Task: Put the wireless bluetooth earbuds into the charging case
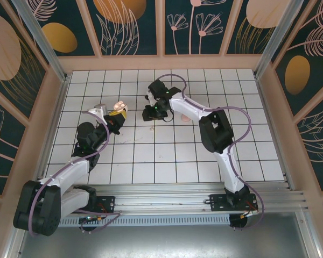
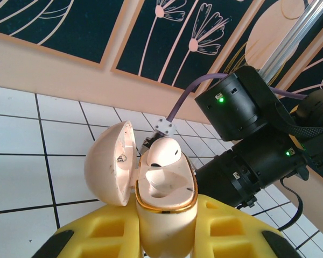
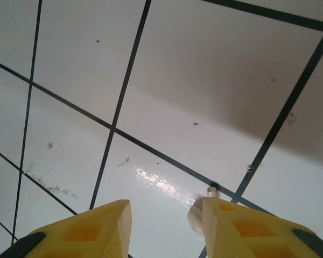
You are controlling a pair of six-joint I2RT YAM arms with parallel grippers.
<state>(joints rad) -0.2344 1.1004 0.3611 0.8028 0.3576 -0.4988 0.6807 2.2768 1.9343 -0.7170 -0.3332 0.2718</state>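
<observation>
My left gripper (image 2: 166,228) is shut on the salmon-pink charging case (image 2: 167,215), held upright between its yellow fingers (image 2: 97,234). The lid (image 2: 110,164) hangs open to the left. One pale earbud (image 2: 162,153) sits in the far socket, and the near socket is hollow. From above, the case (image 1: 118,106) shows at the left gripper (image 1: 119,113). My right gripper (image 3: 166,207) is open, low over a white tile. A second earbud (image 3: 196,217) lies on the floor below, partly hidden behind its right finger (image 3: 226,226), and the left finger stands well apart from it.
The right arm's black wrist (image 2: 247,134) hangs close beyond the case. From above, the right gripper (image 1: 152,113) is about a tile to the right of the case. A small pale piece (image 1: 184,116) lies beside the right arm. Wooden walls (image 1: 161,62) enclose the tiled floor.
</observation>
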